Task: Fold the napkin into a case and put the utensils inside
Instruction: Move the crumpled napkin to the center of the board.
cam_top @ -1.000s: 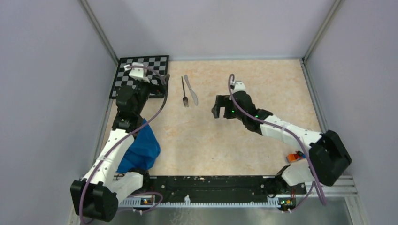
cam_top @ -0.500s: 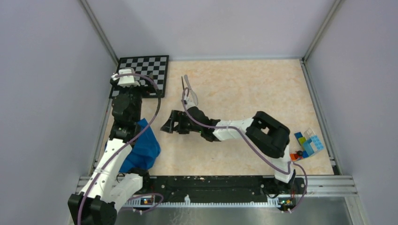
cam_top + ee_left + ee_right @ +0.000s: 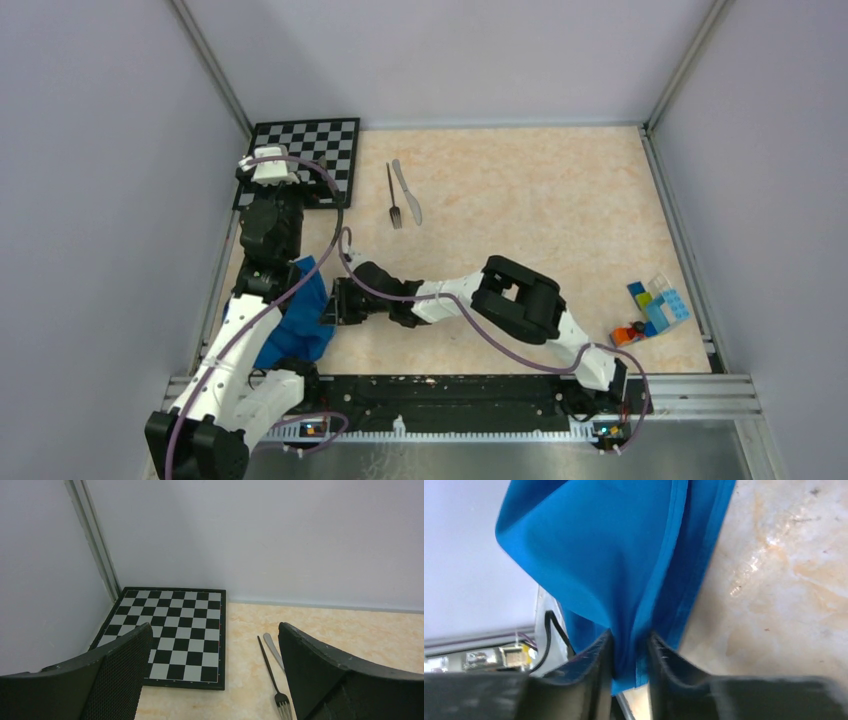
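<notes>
The bright blue napkin [image 3: 300, 322] lies bunched at the near left of the table, partly under my left arm. My right gripper [image 3: 336, 300] reaches across to its right edge. In the right wrist view it [image 3: 630, 640] is shut on a pinched fold of the napkin [image 3: 614, 555]. The utensils lie side by side at the far middle: a dark fork [image 3: 393, 196] and a pale knife [image 3: 406, 190]. My left gripper [image 3: 300, 180] hovers over the far left corner, open and holding nothing [image 3: 214, 630]. The fork [image 3: 270, 667] and knife [image 3: 272, 647] show between its fingers.
A black-and-white checkerboard [image 3: 300, 150] lies in the far left corner, also in the left wrist view [image 3: 170, 630]. Coloured toy bricks [image 3: 655, 305] sit at the near right by the frame rail. Grey walls enclose the table on three sides.
My right arm swept from the right middle of the table to the near left, and its jaws closed on the napkin's edge. The left arm shifted slightly left a second ago, then held still.
</notes>
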You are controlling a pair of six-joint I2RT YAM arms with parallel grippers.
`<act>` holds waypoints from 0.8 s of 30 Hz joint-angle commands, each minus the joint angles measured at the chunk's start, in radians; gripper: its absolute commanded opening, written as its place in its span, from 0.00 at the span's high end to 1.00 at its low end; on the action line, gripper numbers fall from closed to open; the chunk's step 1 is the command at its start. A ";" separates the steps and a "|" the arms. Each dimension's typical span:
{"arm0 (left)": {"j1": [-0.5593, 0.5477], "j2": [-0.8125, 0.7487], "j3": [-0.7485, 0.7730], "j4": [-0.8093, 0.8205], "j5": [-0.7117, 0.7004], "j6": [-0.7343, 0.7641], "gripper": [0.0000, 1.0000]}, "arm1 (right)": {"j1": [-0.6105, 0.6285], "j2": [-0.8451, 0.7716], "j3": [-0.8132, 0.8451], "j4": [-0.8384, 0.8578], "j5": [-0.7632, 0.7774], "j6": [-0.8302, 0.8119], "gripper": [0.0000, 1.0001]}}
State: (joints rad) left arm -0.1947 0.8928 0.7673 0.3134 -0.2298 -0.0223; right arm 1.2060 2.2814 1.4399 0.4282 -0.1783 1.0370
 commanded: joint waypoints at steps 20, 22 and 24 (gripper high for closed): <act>-0.005 0.111 0.057 -0.019 0.190 -0.018 0.01 | -0.394 -1.102 -0.618 -0.834 0.622 -0.734 1.00; -0.005 0.120 0.056 -0.018 0.215 -0.020 0.01 | -0.393 -1.133 -0.560 -0.903 0.651 -0.733 1.00; -0.006 0.123 0.041 -0.003 0.216 -0.017 0.01 | -0.391 -1.131 -0.489 -0.948 0.620 -0.744 1.00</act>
State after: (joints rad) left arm -0.1967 1.0157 0.7769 0.2787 -0.0734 -0.0288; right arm 0.8093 1.1809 0.8192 -0.3447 0.3145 0.3492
